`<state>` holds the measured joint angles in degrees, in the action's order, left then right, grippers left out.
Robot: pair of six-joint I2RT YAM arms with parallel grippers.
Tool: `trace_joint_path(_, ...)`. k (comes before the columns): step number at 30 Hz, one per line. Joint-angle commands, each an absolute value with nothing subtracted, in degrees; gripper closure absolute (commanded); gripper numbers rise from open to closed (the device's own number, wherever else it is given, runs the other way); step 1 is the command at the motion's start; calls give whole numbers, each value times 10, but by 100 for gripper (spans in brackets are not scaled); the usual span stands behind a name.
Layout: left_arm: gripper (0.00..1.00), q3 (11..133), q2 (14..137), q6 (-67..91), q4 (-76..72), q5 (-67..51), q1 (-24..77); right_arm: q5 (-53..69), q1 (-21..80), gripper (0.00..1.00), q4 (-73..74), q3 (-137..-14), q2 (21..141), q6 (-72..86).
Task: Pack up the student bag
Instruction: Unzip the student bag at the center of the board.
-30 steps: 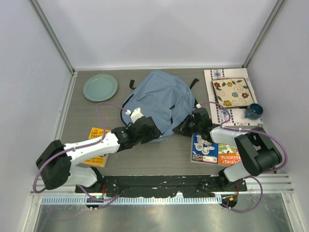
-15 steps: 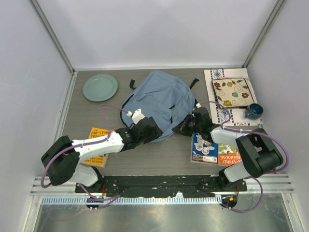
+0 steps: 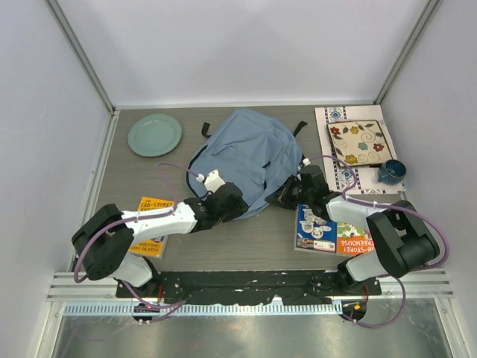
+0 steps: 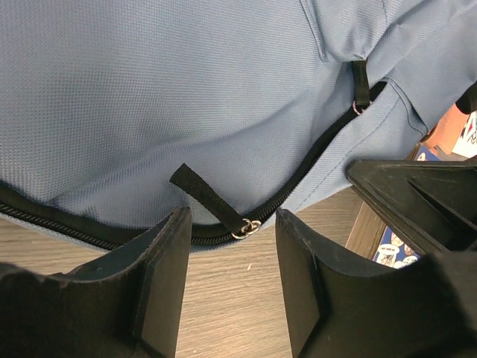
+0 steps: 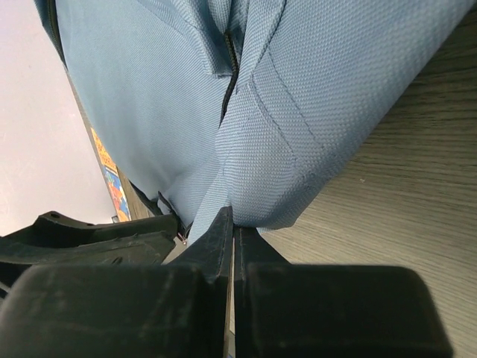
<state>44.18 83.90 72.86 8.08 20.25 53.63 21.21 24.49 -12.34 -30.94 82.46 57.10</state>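
The student bag, a light blue-grey backpack, lies in the middle of the table. My left gripper is open at its near edge. In the left wrist view the bag's dark zipper curves across the fabric. A metal zipper pull with a black tab lies just ahead of the gap of my left gripper, untouched. My right gripper is shut on the bag's near right edge. In the right wrist view my right gripper pinches a fold of the bag's fabric.
An orange book lies under the left arm. A colourful book lies near the right arm. A teal plate sits at the back left. A floral square plate on a patterned mat and a blue mug sit at the right.
My left arm has shifted to the right, bringing its gripper a little closer along the bag's near edge. The right gripper and the bag have hardly moved.
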Motion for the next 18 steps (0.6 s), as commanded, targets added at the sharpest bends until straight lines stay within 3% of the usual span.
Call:
trace_joint_path(1,48,451,851,737,59,234,529,231,242,99,-144,-309,792,566)
trace_joint_path(7,43,467,875,758,90,236,524,240,250,99,-169,-294,777,555)
trace_joint_path(13,44,480,900,762,100,231,522,242,258,99,-199,-275,759,554)
trace_joint_path(17,55,485,915,759,100,220,521,243,262,99,-206,-273,750,551)
trace_joint_path(18,62,483,917,760,98,218,520,243,263,99,-206,-273,749,548)
